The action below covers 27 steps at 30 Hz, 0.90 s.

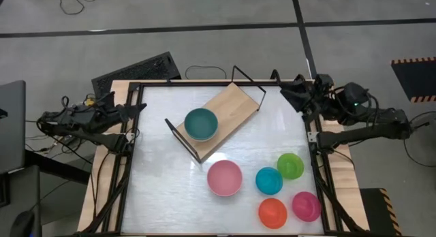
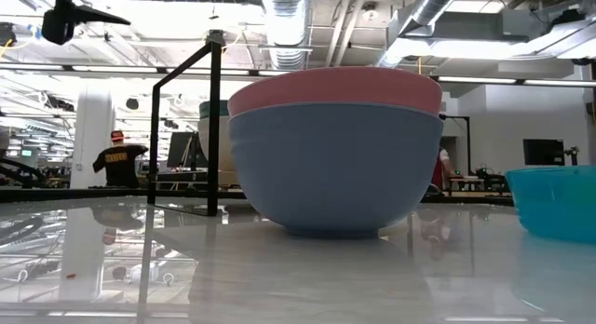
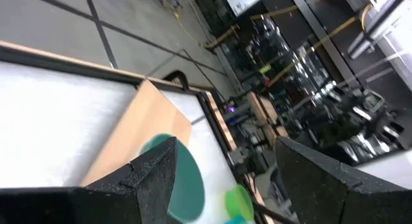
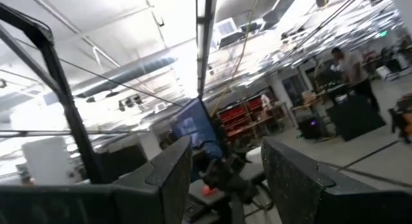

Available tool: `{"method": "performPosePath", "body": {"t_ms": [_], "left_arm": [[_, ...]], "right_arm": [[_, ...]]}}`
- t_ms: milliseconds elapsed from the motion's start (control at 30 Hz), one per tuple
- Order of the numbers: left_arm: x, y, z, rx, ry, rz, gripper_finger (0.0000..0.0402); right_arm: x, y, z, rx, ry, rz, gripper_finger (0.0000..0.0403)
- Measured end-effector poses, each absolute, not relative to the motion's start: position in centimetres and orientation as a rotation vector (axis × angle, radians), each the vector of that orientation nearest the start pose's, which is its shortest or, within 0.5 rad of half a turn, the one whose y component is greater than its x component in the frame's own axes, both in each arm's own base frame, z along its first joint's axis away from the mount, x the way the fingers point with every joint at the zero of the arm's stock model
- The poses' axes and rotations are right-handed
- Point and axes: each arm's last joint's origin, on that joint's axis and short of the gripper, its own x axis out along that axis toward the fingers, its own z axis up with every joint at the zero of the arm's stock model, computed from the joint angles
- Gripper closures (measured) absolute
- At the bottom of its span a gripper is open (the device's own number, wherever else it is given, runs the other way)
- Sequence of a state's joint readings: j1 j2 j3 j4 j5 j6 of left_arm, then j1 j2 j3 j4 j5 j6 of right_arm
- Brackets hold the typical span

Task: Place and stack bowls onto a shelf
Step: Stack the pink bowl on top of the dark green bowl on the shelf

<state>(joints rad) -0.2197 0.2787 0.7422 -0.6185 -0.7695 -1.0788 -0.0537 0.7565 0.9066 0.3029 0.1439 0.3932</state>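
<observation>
The shelf [image 1: 225, 114] lies slantwise at the table's middle, and a large teal bowl [image 1: 201, 124] rests on its board. Nearer the near edge stand a large pink bowl [image 1: 224, 178] and small blue [image 1: 269, 180], green [image 1: 290, 165], red [image 1: 272, 212] and magenta [image 1: 306, 206] bowls. In the low view the pink bowl sits nested in a blue-grey bowl [image 2: 335, 170]. My left gripper [image 3: 225, 147] hovers open at the table's far left corner [image 1: 136, 109]. My right gripper [image 4: 225, 147] is open at the far right corner [image 1: 286, 92], above the table.
A black mat [image 1: 136, 72] lies beyond the table's far left corner. The black table frame [image 1: 129, 162] runs along both sides. A bare white stretch [image 1: 163, 189] lies left of the pink bowl. A person [image 2: 116, 161] stands far back in the room.
</observation>
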Motion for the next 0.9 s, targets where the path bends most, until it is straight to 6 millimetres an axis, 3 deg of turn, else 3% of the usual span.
{"method": "performPosePath", "body": {"t_ms": [233,433,633,900], "left_arm": [[4.5,1.0,33.4,-0.960,-0.183,0.541,0.0157],[3.9,1.2,34.5,-0.890,-0.199,0.541,0.0157],[3.8,1.2,34.7,-0.903,-0.196,0.521,0.0157],[3.9,1.0,34.7,-1.004,-0.177,0.441,0.0157]], "right_arm": [[14.3,-2.3,42.7,0.418,-0.580,-0.273,0.0191],[14.2,-2.4,42.9,0.416,-0.607,-0.277,0.0191],[14.6,-1.1,42.7,0.394,-0.527,-0.070,0.0191],[16.5,2.5,40.8,0.423,-0.277,0.250,0.0191]]}}
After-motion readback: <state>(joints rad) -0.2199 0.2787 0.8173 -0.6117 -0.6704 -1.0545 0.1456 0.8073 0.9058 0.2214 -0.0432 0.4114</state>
